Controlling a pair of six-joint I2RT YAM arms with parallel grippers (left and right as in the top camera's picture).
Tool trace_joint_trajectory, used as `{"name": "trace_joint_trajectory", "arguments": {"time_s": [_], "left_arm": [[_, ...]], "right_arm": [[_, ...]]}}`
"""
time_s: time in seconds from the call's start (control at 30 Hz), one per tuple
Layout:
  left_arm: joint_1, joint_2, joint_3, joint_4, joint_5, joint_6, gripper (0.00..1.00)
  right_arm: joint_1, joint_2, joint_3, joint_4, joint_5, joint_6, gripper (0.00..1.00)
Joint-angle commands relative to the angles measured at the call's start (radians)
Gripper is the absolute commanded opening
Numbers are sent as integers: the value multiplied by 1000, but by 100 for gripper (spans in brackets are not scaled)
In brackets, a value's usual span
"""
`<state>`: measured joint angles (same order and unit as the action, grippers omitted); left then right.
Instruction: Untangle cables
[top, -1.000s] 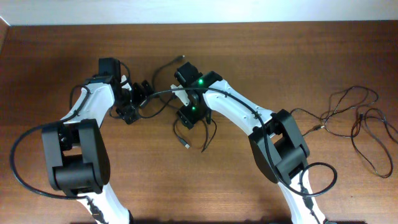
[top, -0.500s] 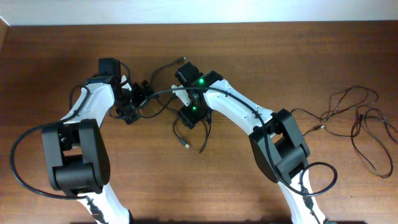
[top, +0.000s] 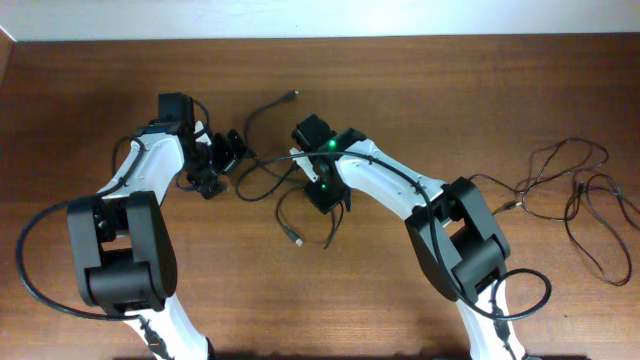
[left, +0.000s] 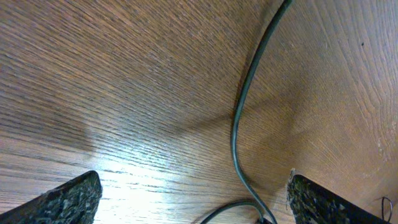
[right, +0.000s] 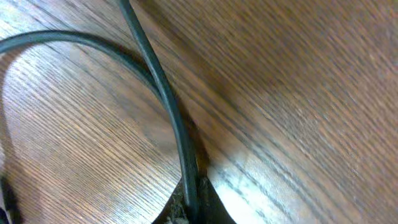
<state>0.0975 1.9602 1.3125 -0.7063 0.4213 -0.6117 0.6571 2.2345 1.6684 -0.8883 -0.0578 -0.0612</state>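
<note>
the cables (top: 272, 178) lie tangled between the grippers, more far right. right gripper (right: 188, 210) is pressed together on one cable; left gripper (left: 193, 205) is spread above another. thin, light, limp and likely slippery: best pinched near a plug (top: 296, 239).

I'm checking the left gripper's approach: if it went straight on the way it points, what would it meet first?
Most likely the black cable lying in the gap of the open left gripper, with the wooden table just behind it; depth is unclear.
</note>
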Motion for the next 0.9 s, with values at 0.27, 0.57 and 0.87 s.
{"name": "trace_joint_trajectory", "arguments": {"time_s": [0.27,0.57,0.87], "left_arm": [[5,9,-6,2,2,-9,96],[5,9,-6,2,5,-9,96],[5,9,-6,2,5,-9,96]], "right_arm": [[6,77,139,-271,119,204,4],[4,77,228,-324,115,215,61],[5,78,217,-100,57,-62,70]]}}
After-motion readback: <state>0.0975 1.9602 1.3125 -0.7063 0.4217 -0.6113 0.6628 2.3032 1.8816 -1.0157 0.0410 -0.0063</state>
